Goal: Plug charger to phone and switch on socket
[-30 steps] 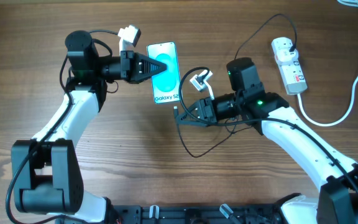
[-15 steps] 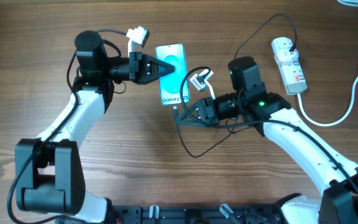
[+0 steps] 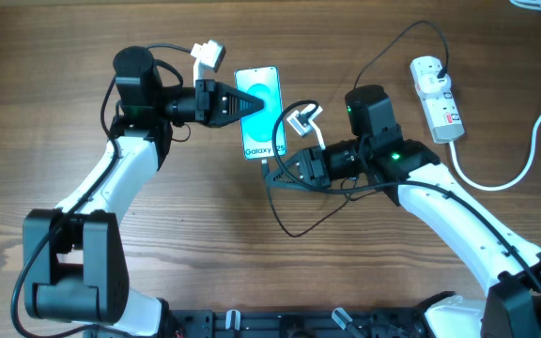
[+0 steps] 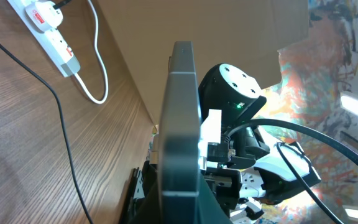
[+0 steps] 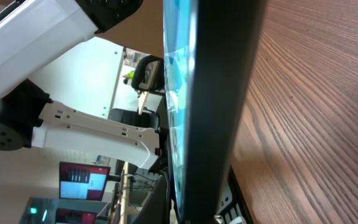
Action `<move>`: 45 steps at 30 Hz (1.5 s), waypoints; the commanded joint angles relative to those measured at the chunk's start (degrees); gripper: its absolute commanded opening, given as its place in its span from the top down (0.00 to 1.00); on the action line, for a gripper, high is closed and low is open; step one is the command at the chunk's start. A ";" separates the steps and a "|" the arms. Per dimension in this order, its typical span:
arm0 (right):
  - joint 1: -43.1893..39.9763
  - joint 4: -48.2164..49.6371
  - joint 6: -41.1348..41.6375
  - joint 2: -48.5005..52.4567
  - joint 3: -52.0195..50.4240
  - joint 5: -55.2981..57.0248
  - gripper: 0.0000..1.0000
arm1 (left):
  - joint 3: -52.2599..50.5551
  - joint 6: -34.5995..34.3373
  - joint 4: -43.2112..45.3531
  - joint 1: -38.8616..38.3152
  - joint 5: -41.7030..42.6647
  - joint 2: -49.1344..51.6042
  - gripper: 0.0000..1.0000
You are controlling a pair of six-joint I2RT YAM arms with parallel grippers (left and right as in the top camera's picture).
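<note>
The phone (image 3: 263, 117), cyan screen up with "Galaxy S25" at its near end, is held off the table by my left gripper (image 3: 238, 103), which is shut on its left edge. It shows edge-on in the left wrist view (image 4: 180, 124) and the right wrist view (image 5: 219, 93). My right gripper (image 3: 276, 174) is shut on the connector end of the charger (image 3: 294, 233), right at the phone's near end. I cannot tell whether the connector is inserted. The black cable loops over the table to a plug in the white socket (image 3: 437, 99) at the far right.
The socket's thick white cord (image 3: 524, 160) curves along the right edge of the table. The socket (image 4: 53, 38) and the black cable (image 4: 64, 137) also show in the left wrist view. The brown wooden table (image 3: 205, 244) lies under both arms.
My left gripper carried the phone right and slightly nearer, up to the right gripper's tip. Nothing moved in the last half second. The right arm stayed still.
</note>
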 commanded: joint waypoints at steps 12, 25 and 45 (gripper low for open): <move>0.00 0.33 1.90 -1.18 -0.02 0.55 0.95 | 0.74 1.36 0.15 0.02 1.16 -0.20 0.96; 0.02 0.33 1.84 -1.20 -0.02 0.28 0.96 | 0.74 1.18 -1.57 2.60 2.43 -0.20 0.96; 0.02 1.44 3.91 -1.18 -0.04 0.59 0.95 | 0.74 1.60 -1.57 0.92 2.19 -0.20 0.96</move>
